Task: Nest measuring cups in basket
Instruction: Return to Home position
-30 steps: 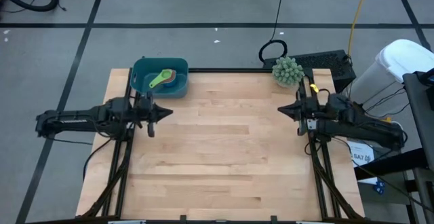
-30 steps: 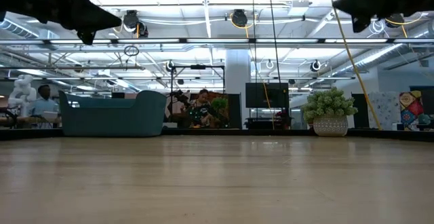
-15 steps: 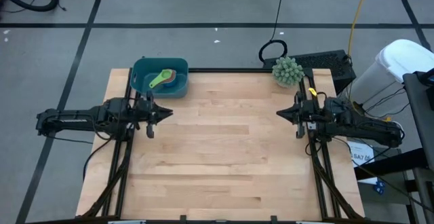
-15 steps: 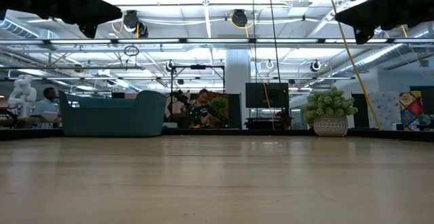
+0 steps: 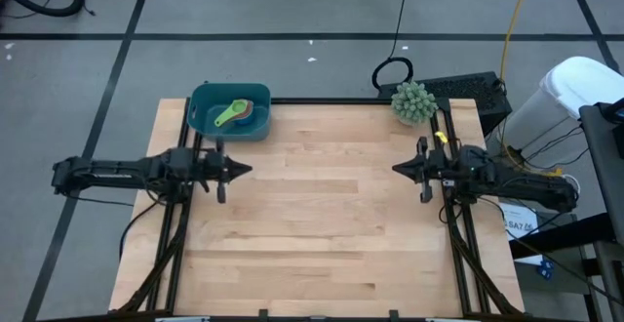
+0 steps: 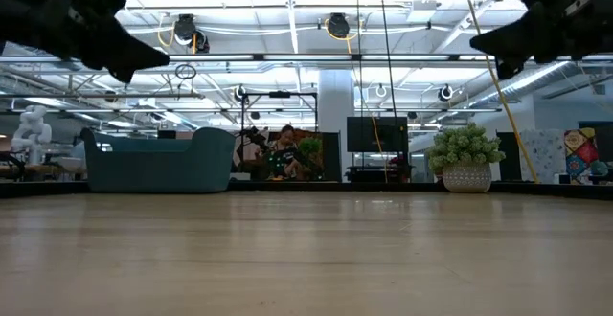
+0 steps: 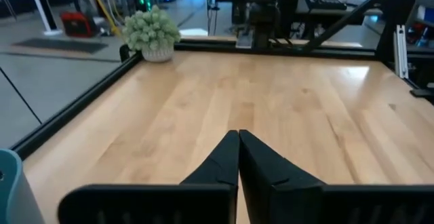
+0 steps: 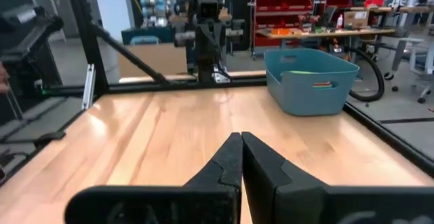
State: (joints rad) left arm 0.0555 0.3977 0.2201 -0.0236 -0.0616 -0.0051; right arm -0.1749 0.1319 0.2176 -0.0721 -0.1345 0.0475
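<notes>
Left pincer [image 7: 238, 137] tapered, closed; right pincer [image 8: 241, 138] alike; rounded teal basket [image 8: 305, 88]

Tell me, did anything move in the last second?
Both arms shifted slightly. The left gripper and right gripper, both shut and empty, dropped a little and drifted toward the near edge of the table. The measuring cups stayed in the teal basket; the plant did not move.

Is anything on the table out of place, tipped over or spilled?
Nothing stands out. The basket sits at the table's far left corner with the cups inside. The plant is upright at the far right corner. The left gripper and the right gripper hang shut above the table, empty.
</notes>
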